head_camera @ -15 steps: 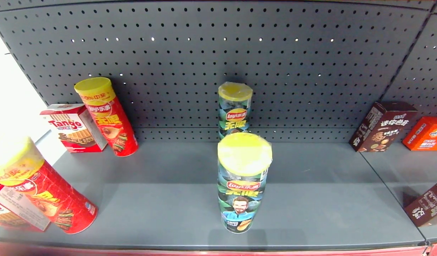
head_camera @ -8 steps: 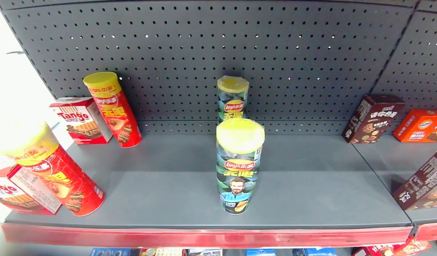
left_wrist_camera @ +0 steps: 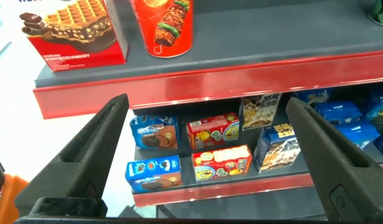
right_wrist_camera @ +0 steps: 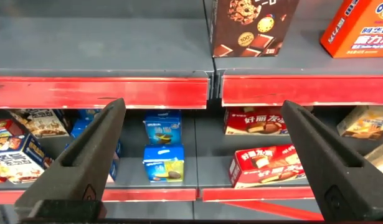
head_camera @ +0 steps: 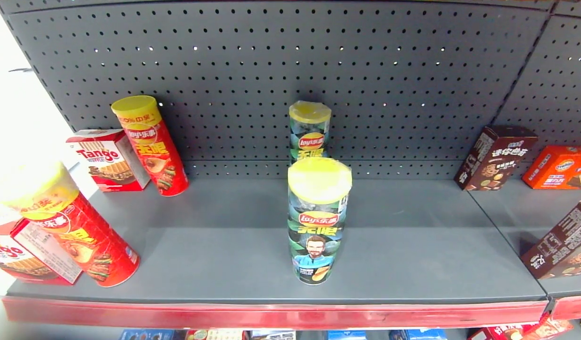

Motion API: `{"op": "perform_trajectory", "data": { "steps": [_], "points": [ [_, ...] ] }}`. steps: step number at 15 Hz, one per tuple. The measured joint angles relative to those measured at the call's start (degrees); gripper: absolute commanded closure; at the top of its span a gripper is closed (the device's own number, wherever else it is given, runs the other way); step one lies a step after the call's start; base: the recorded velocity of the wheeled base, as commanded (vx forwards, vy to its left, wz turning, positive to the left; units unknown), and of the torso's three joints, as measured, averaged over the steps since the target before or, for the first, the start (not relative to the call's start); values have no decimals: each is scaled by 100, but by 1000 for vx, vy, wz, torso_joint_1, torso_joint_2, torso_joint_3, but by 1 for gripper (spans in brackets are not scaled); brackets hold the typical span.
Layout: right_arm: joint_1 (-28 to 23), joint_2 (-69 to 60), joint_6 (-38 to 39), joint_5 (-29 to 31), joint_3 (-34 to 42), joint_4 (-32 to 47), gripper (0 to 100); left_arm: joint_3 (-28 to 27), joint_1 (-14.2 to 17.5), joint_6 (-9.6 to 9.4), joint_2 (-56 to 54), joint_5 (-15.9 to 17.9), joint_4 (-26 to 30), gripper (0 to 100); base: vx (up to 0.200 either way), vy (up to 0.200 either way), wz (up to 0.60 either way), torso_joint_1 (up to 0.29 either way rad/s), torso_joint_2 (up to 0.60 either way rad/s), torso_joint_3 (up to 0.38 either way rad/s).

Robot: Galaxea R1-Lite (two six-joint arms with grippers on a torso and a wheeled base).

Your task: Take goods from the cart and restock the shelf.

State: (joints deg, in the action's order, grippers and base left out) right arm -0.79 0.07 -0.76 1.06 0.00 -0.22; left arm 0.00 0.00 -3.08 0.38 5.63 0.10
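The left gripper [left_wrist_camera: 207, 102] and the right gripper [right_wrist_camera: 203, 104] are spread wide, with nothing held, in front of the shelf [head_camera: 413, 245]. A green chip can [head_camera: 319, 222] is seen upright near the shelf's front edge. A second can [head_camera: 309, 130] is seen behind it by the pegboard [head_camera: 366, 71].

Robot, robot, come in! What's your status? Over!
Grippers: left gripper open, right gripper open, nothing held. Goods: front green chip can, rear green chip can upright, middle of shelf. Nearby: rear red chip can, apart, leftward.
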Motion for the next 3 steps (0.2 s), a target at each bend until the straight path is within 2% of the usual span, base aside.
{"op": "perform_trajectory", "data": {
  "steps": [3],
  "points": [
    [0,0,7,0,0,0,0,0,0,0,0,0,0,0,0,0,0,0,0,0]
  ]
}}
